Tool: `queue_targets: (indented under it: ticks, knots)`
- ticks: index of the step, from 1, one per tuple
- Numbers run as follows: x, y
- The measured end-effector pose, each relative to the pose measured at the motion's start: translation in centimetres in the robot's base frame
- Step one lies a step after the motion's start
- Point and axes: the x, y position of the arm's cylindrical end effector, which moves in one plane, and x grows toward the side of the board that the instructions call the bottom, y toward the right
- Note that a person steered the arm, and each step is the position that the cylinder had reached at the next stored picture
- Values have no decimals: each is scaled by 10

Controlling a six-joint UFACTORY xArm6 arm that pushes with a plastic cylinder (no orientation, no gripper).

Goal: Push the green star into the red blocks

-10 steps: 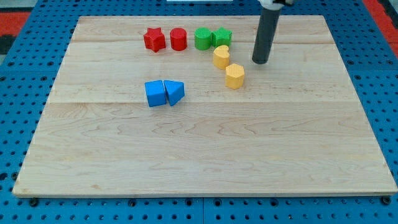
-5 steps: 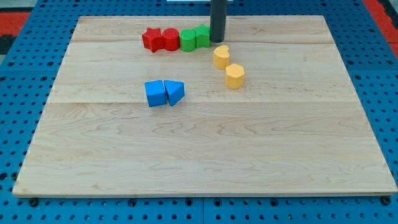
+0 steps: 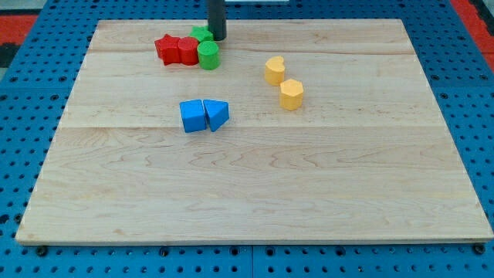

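Item, wooden board (image 3: 255,201): pale planks, filling most of the view, resting on a blue pegboard surround (image 3: 31,116); item, my rod: dark, straight, coming down from the view's top edge left of centre, with my tip (image 3: 218,38) planted on the board just to the view's right of the green star; no jaws belong to this rig, so there is nothing apart or together to record; item, blue pair near the board's middle-left: blue cube (image 3: 193,116) touching blue wedge-like block (image 3: 218,114) on its right; item, two yellow blocks to the view's right of centre, near each other, the upper yellow block (image 3: 274,70) above and slightly left of the lower yellow block (image 3: 291,94), shapes roughly rounded, exact form I cannot tell; item, cluster at the view's top left of centre: red star (image 3: 167,49) at the far left, red cylinder (image 3: 187,51) touching it on the right, green cylinder (image 3: 208,55) touching the red cylinder's right side and sitting slightly lower; item, green star (image 3: 202,35): partly hidden behind the green cylinder and my rod, lying above the green cylinder and close against the red cylinder's upper right, whether truly touching it I cannot tell.
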Motion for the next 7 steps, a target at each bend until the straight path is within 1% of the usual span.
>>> queue_targets:
  ticks: [1,3,4,5,7]
  knots:
    - [0,-4]
    - [1,-70]
    - [21,-78]
    - [47,-45]
    - [48,-26]
